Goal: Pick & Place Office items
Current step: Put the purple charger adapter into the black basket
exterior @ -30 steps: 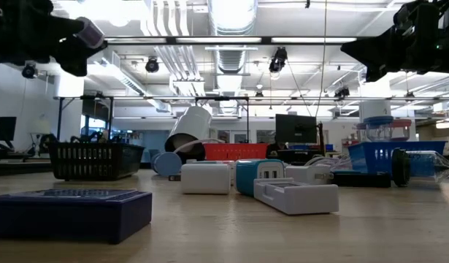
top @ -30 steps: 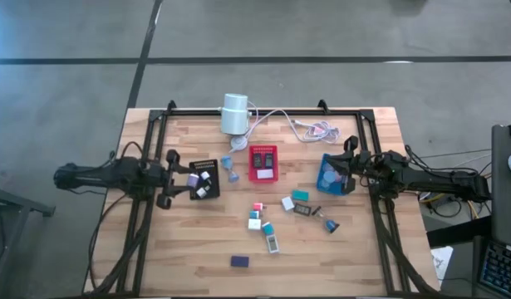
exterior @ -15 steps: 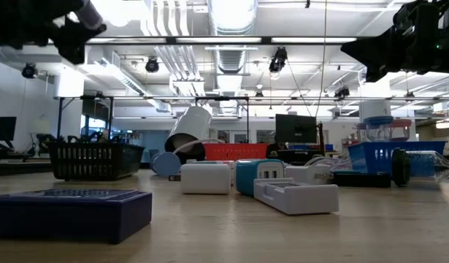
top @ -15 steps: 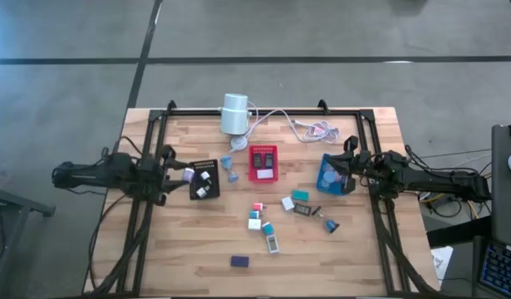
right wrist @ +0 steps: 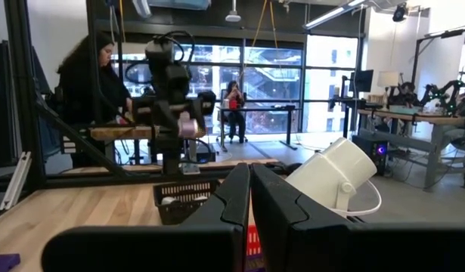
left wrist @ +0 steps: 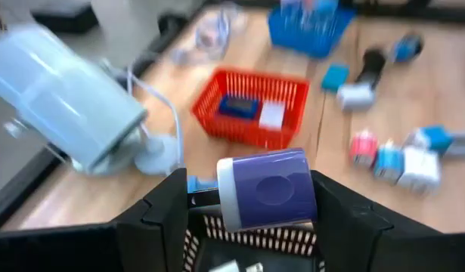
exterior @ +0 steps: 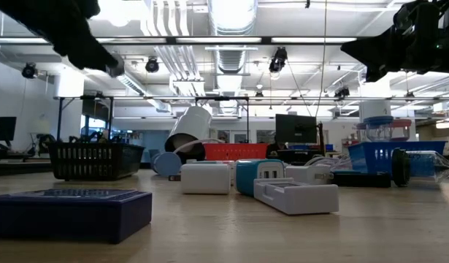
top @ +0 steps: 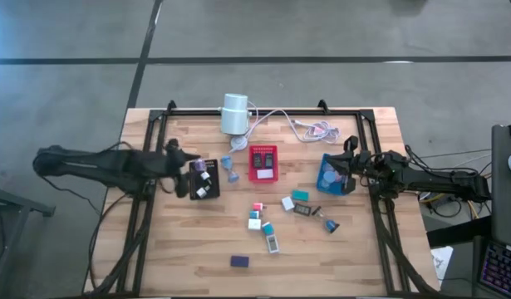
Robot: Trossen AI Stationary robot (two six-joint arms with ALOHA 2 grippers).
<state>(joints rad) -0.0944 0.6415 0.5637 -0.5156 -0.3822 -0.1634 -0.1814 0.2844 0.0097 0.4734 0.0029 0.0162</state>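
Purple and white, a small block [left wrist: 266, 198] sits clamped between the left gripper [top: 194, 167] fingers, its long axis lying crosswise between them, and it hangs just over the 11 o'clock rim of the black tray [top: 207, 189]; in the high view the tray's middle lies toward 5 o'clock from the block, so the drop turns on a short carry that way. Against the earlier high view, the left arm has swung its gripper up toward 12 o'clock and closer to the tray. At the middle, loose office items [top: 271, 218] lie scattered below the red tray [top: 263, 175]. Far right, the right gripper [top: 343, 165] waits pinched closed, holding nothing, over the blue tray [top: 328, 184]
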